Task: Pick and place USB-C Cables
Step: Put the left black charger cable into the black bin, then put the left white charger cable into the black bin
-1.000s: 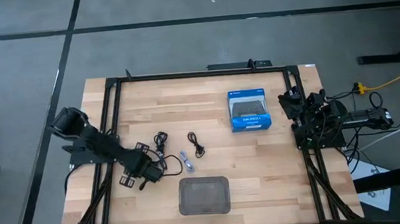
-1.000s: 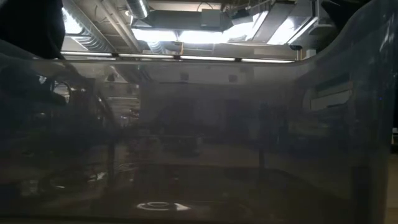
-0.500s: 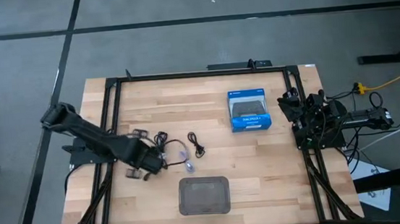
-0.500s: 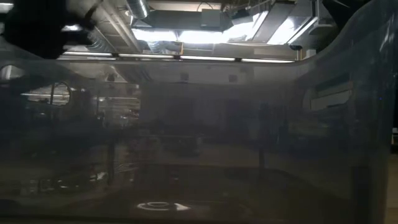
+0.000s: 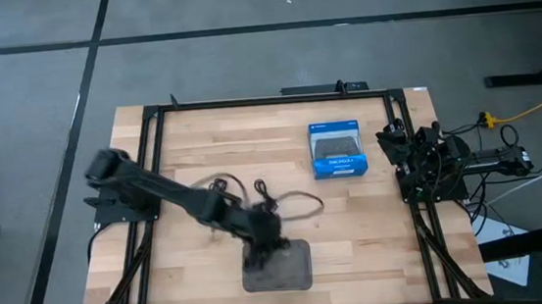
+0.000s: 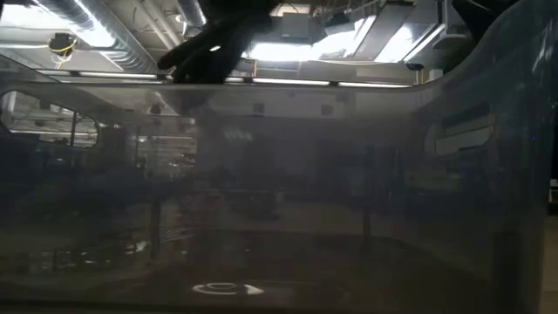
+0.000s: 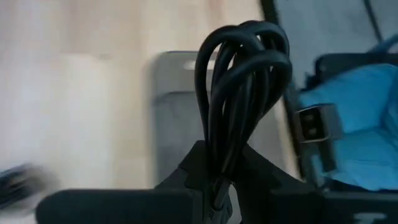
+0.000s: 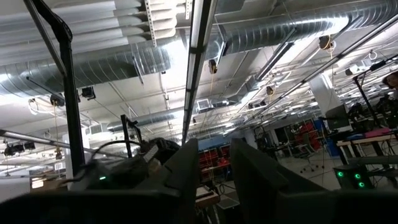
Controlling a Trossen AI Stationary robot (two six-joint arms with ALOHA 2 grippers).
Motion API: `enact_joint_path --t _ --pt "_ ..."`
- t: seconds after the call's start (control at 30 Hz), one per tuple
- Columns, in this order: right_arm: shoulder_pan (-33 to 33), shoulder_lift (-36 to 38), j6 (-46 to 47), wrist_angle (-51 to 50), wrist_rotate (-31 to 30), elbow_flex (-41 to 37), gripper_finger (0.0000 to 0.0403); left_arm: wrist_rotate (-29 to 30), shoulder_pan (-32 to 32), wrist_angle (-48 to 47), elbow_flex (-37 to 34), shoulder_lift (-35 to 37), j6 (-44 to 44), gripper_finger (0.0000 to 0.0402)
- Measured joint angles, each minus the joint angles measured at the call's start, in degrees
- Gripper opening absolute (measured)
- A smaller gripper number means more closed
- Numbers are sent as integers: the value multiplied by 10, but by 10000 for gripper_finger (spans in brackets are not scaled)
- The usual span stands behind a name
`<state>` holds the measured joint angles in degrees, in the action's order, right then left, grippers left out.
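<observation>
While over the grey tray [image 5: 291,268], left pincer [image 7: 227,186] clamps a black cable bundle [image 7: 245,81].

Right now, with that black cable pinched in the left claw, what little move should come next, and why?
Probably lower and open. The left gripper is shut on a black cable bundle, and the high view shows it over the grey tray, so letting go there looks right.

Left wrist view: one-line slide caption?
Left gripper shut on a looped black cable, carried above the grey tray.
</observation>
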<state>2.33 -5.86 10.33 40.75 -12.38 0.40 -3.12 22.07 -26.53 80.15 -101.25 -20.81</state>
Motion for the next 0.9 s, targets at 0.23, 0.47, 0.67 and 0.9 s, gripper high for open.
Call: enact_joint_path --t 0.23,0.47,0.67,0.9 --pt "0 0 46 0 11 0 97 -81 12 -117 138 -104 -57 57" --pt "0 0 61 0 94 0 97 -80 4 -143 166 -111 -74 135" --pt "0 0 61 0 110 0 97 -93 -10 -247 166 -111 -73 137" --pt "0 0 61 -2 110 0 97 24 -34 -434 165 -63 -71 138"
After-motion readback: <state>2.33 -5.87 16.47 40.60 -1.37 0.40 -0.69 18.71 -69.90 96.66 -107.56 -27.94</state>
